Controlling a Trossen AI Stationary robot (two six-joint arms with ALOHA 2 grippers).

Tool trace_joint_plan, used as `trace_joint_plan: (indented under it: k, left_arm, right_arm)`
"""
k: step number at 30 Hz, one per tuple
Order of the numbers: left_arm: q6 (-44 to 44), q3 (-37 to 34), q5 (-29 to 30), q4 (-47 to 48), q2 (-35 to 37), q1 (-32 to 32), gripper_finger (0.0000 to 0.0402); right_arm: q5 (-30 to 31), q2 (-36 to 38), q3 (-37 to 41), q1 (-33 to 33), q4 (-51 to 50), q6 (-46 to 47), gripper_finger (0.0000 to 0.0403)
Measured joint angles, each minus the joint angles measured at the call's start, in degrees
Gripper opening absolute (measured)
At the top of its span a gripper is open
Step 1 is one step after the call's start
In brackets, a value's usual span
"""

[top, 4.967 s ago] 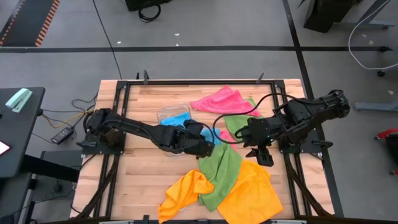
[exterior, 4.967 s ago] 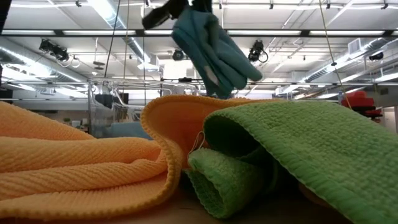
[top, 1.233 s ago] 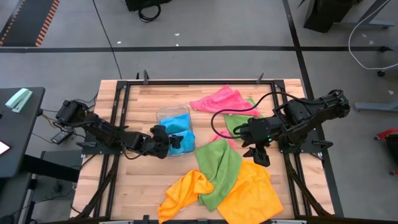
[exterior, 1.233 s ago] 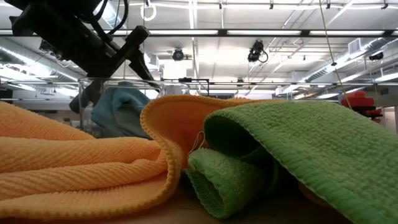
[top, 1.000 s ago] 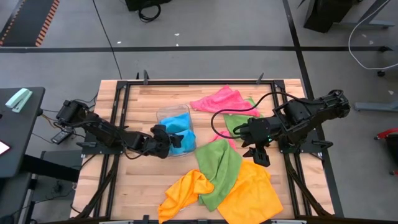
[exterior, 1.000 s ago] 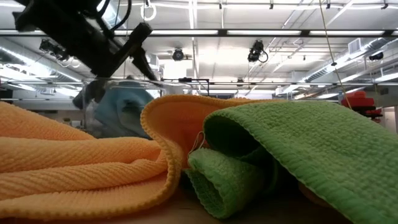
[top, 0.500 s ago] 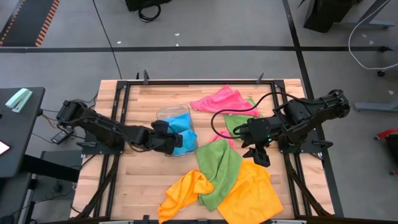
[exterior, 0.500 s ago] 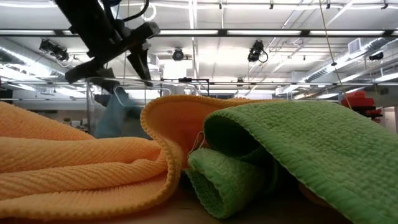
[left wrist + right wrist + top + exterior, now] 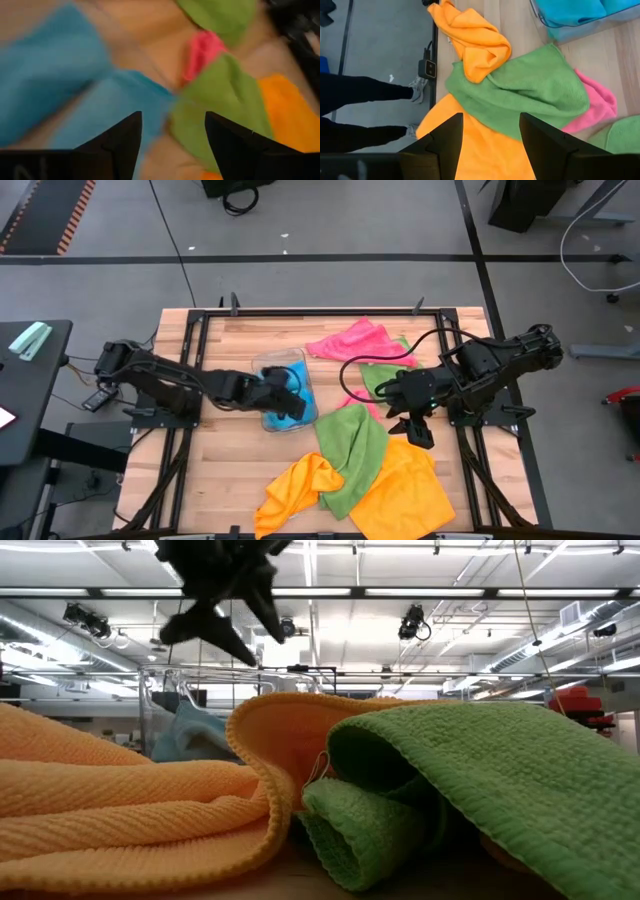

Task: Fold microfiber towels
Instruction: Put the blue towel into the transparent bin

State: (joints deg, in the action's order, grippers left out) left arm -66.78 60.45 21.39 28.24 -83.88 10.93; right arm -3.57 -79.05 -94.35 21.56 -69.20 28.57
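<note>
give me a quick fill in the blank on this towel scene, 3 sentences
1. The blue towel lies inside the clear plastic ____.
2. The left gripper hangs over that container with its jaws ____.
3. The green towel drapes partly over the ____ towels at the table's near edge.

Missing words: tray; open; orange

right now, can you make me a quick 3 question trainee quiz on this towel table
1. True or false: the blue towel lies in the clear tray.
2. Which towel partly covers the orange towels? A pink, B green, C blue.
3. Fill in: the left pincer hangs over the ____, fingers apart and empty.

Key: 1 true. 2 B, the green towel. 3 tray. The right pincer, also open, waits above the green and orange towels; the pink towel lies at the far edge.
</note>
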Motion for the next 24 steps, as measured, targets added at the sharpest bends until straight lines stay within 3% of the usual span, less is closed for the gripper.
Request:
trace_joint_plan:
  k: [7, 16, 21, 24]
  left_arm:
    - [0.28, -0.13, -1.79, -0.57, -6.54, -0.3, 0.0195]
    - [1.11, -0.15, -2.63, 6.84, -11.01, -3.19, 0.0198]
    - [4.61, -0.24, -11.26, 8.67, -13.16, -5.14, 0.0192]
    - [6.11, -0.13, -13.1, 9.33, -13.67, -5.42, 0.0186]
  right_arm:
    - [0.13, 0.0, 0.0, 0.0, 0.19, -0.01, 0.0203]
    - [0.61, -0.02, 0.0, 0.0, 0.28, 2.04, 0.0203]
    - [0.61, 0.02, 0.02, 0.0, -0.28, 2.73, 0.0203]
    - [0.59, 0.0, 0.02, 0.0, -0.22, 2.76, 0.0203]
